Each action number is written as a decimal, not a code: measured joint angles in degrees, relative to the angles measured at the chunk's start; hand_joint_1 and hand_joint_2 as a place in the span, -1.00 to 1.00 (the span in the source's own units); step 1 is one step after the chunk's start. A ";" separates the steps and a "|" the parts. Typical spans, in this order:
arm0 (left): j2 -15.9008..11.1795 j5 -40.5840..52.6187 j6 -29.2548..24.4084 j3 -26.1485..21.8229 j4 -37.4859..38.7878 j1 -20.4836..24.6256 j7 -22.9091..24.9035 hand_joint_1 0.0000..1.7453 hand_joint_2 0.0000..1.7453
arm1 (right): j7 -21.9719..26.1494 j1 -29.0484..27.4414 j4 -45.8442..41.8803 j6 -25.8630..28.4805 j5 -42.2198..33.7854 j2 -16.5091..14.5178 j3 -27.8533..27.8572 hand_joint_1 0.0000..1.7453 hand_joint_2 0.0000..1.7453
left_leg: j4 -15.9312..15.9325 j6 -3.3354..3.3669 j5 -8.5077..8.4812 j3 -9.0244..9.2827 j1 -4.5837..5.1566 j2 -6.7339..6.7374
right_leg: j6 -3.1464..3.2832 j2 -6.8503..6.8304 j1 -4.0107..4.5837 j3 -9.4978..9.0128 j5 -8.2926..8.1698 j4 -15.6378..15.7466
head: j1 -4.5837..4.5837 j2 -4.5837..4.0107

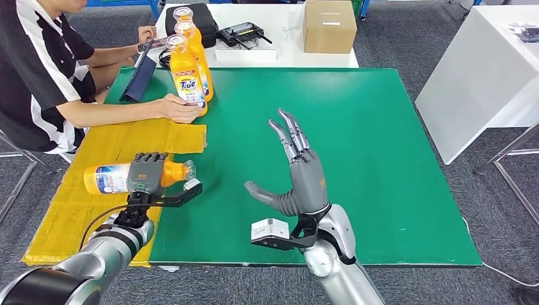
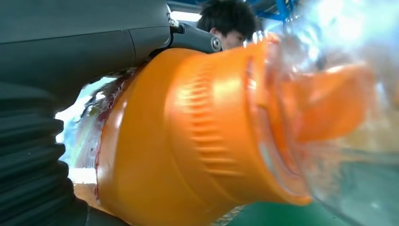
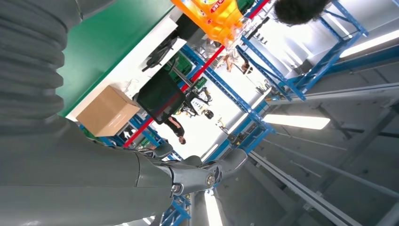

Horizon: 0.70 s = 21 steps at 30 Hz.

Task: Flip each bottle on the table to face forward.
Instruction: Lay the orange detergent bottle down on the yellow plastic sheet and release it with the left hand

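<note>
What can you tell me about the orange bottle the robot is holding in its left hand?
The held bottle looks like plastic, full of orange liquid, with a blue and white label round its middle and a clear cap at the end. It lies on its side, cap pointing toward the green mat, over the yellow board at the table's left edge. The robot's left hand grips it round the shoulder, just behind the cap. In the left wrist view the ribbed orange neck and see-through cap fill the picture up close.
</note>
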State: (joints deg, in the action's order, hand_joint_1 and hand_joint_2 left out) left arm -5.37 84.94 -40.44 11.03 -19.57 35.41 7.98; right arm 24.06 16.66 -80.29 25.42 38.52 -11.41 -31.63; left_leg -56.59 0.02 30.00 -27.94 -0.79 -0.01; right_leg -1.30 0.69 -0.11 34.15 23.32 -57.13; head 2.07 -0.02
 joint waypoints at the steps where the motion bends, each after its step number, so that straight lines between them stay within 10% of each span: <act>1: 0.04 -0.19 -0.02 -0.38 0.15 0.04 -0.12 -1.00 -1.00 | -0.15 0.12 0.13 0.00 0.02 0.00 0.00 -1.00 1.00 | 0.00 0.00 0.00 0.03 0.00 -0.01 | 0.00 0.00 0.00 -0.03 0.00 0.00 | 0.01 0.00; 21: 1.20 -0.32 -0.24 -8.25 -0.75 -0.24 -5.92 -1.00 -1.00 | -1.26 1.55 2.43 -0.33 0.56 -0.15 0.02 -1.00 1.00 | -0.01 -0.01 -0.02 0.02 0.01 -0.02 | 0.00 -0.03 0.01 -0.01 0.00 -0.01 | 0.00 0.00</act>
State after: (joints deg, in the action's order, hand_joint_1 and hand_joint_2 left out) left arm -4.17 84.62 -40.68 2.79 -20.32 35.17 2.06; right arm 22.80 18.21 -77.86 25.09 39.08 -11.56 -31.61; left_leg -56.60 0.00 29.98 -27.92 -0.79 -0.03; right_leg -1.30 0.67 -0.09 34.15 23.32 -57.14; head 2.07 -0.02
